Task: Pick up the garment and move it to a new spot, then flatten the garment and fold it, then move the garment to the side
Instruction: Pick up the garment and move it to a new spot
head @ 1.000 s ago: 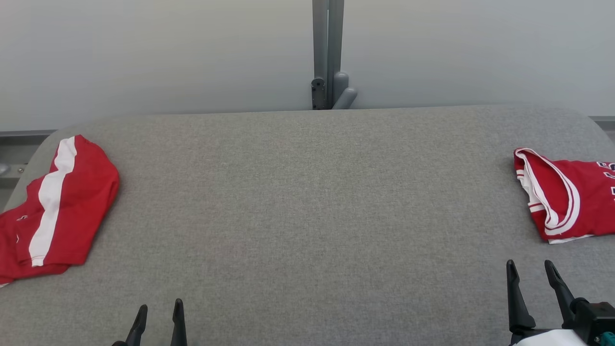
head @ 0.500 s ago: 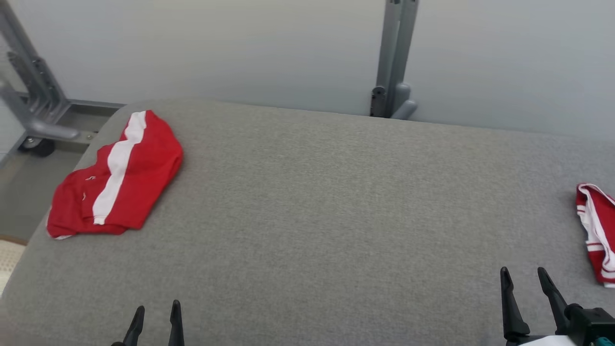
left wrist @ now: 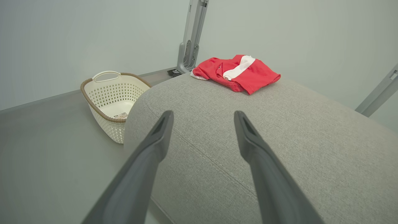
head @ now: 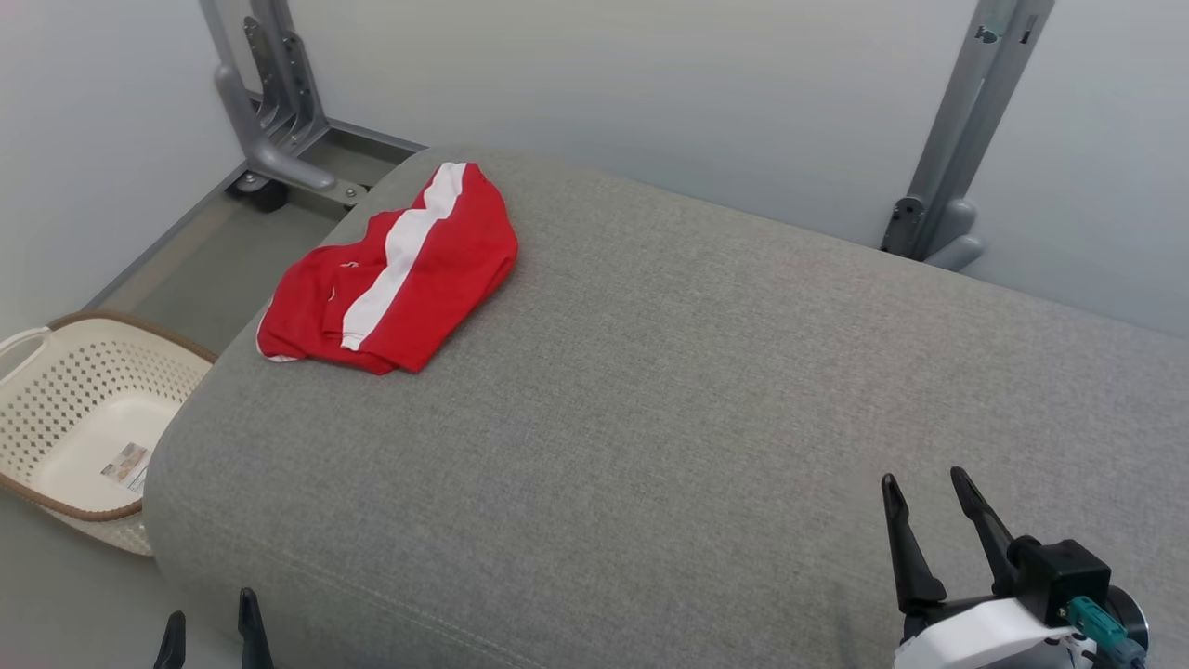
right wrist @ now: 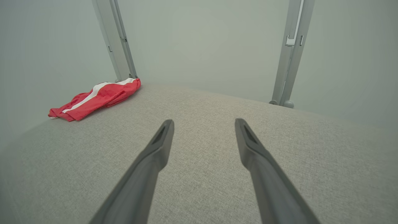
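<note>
In the head view the bottom edge cuts off the left end effector (head: 209, 618), leaving us just its two fingertips, and the lower corner crops the wrist behind the right end effector (head: 924, 478). The basket (head: 139, 325) runs off the left edge, and the label (head: 125, 463) inside it is too small for us to read. The garment (head: 399, 269) is folded over itself, so its underside is hidden from us, and its small white marks are illegible. The surface (head: 697, 372) runs past the right edge.

Over the grey table (right wrist: 311, 171), right claw (right wrist: 203, 120) spread empty; red, white-striped garment (right wrist: 99, 95) crumpled near far left edge, well apart.
</note>
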Robot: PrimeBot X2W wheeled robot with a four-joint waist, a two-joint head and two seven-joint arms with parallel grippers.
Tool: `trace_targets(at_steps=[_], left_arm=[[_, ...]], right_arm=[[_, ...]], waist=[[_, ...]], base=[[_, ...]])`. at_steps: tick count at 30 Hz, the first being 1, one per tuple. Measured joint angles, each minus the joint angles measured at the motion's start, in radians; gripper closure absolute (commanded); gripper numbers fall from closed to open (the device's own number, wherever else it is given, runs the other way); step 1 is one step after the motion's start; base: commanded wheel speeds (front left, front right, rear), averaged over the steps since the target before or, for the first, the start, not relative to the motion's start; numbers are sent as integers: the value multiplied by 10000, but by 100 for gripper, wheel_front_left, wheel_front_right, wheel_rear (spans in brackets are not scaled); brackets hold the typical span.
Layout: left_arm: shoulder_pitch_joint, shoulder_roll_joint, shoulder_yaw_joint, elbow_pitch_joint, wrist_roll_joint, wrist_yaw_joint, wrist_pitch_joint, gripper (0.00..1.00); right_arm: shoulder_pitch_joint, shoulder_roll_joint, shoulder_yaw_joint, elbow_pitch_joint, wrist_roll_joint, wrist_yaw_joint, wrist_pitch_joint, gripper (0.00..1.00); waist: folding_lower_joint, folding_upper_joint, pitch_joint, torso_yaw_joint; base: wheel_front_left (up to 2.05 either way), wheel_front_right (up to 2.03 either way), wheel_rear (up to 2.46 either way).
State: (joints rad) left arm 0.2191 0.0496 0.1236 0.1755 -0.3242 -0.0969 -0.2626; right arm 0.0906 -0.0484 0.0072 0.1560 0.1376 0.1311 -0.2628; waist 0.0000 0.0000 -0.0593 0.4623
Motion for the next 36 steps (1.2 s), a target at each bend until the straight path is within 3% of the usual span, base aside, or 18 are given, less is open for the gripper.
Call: trace_targets(at_steps=[7, 19, 36], left_arm=[[171, 0, 100, -199, -169, 109, 0, 0], [167, 0, 23, -219, -92, 130, 0, 0], [-810, -2, -213, 54, 100, -198, 0, 0]], right_arm=[[-327, 2, 163, 186, -17, 0, 0, 0], [-110, 0, -54, 86, 21, 0, 0, 0], [23, 2, -493, -593, -52, 0, 0, 0]], waist=[[0, 0, 243, 326], [0, 0, 111, 216], [0, 0, 570, 440]], base=[[0, 0, 0], [0, 0, 0], [0, 0, 0]])
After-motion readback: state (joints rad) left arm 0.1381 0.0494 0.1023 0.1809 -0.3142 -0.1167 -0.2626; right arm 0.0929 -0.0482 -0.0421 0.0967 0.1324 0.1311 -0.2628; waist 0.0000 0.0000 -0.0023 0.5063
